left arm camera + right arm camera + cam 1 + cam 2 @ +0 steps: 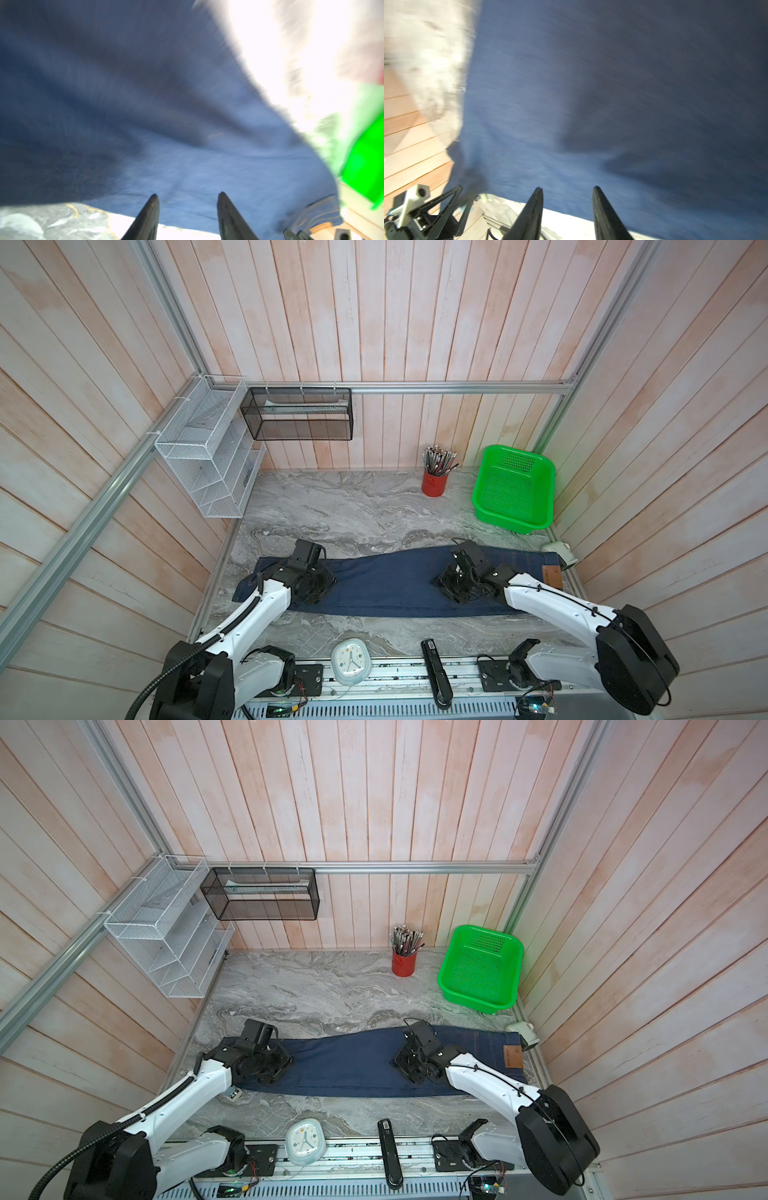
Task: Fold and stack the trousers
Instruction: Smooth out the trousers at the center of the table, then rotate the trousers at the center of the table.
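Where the desk meets the robot's base rail, a pale clock and a long black tool lie across the rail, and just beyond them a bare strip of grey marbled surface runs the whole width. Past that strip the trousers lie flat in one long dark blue band across the desk, the near edge straight, the leg ends close to the left edge, the waist with its tan patch close to the right edge. Little room is left at either end. The left hand hangs over the leg end and the right hand over the part near the waist. In the blurred wrist views each hand's two fingers stand apart with only cloth and desk showing between them, so both are released and grasp nothing. Beside the waist end, against the right wall, sits a small white object. Behind the trousers the desk lies open for a wide stretch. At the far edge a red cup of pencils stands near the back wall, and a green basket fills the far right corner, only a narrow gap from the cloth. Pale wooden planks wall the desk on three sides; a white wire rack hangs on the left wall and a black mesh rack on the back wall.
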